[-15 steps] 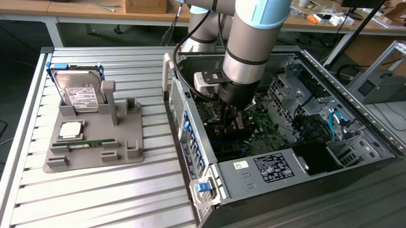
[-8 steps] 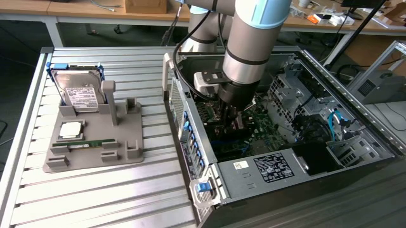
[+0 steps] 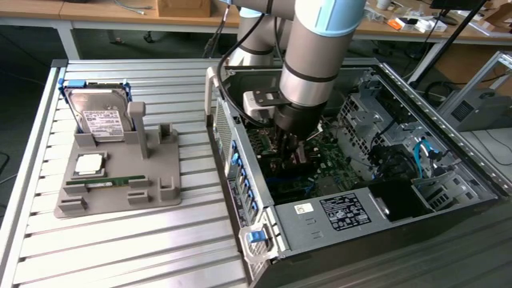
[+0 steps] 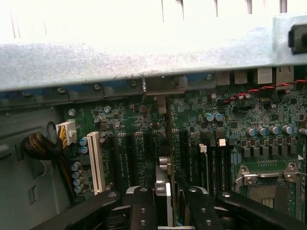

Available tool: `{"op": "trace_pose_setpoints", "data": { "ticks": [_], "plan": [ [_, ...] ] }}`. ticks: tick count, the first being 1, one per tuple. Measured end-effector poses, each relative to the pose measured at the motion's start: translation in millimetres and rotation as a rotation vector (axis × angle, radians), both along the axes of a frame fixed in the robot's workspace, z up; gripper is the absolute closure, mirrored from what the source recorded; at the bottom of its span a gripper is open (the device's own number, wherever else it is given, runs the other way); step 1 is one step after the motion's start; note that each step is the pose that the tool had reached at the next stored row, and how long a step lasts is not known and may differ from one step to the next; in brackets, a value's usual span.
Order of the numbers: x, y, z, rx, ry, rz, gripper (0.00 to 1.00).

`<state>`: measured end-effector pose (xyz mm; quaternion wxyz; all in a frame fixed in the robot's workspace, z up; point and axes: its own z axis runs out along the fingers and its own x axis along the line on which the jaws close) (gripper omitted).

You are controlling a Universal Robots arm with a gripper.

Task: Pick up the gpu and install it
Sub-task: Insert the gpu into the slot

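The table [image 3: 120, 252] is ribbed metal, the fixture tray [image 3: 152, 174] matt grey plastic, the computer case [image 3: 312, 237] dull sheet metal, the motherboard [image 4: 134, 129] green lacquered board, the gpu [image 4: 164, 191] edged in bright metal.

The place is a robotics lab or workshop. An industrial robot arm [image 3: 320, 42] reaches over a ribbed aluminium table [image 3: 120, 252]. Its gripper [image 4: 165, 191] clasps a gpu [image 4: 163, 175] inside an open PC case [image 3: 448, 144], above the motherboard [image 4: 134, 139]. Beside the case, a grey fixture [image 3: 120, 161] holds a hard drive [image 3: 100, 117] and a memory stick [image 3: 112, 180] in moulded slots. Behind are workbenches [image 3: 104, 12] littered with cables [image 3: 132, 6], a cardboard box [image 3: 184, 7] and small parts [image 3: 416, 23]. An aluminium frame [image 3: 484, 78] stands at the exterior view's right.
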<state>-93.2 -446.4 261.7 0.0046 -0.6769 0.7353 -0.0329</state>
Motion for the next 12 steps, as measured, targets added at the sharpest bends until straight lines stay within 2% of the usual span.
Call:
{"op": "trace_pose_setpoints", "data": {
  "ticks": [12],
  "plan": [
    [-1.6,0.1,-0.1,0.0000,0.0000,0.016,0.73]
  ]
}}
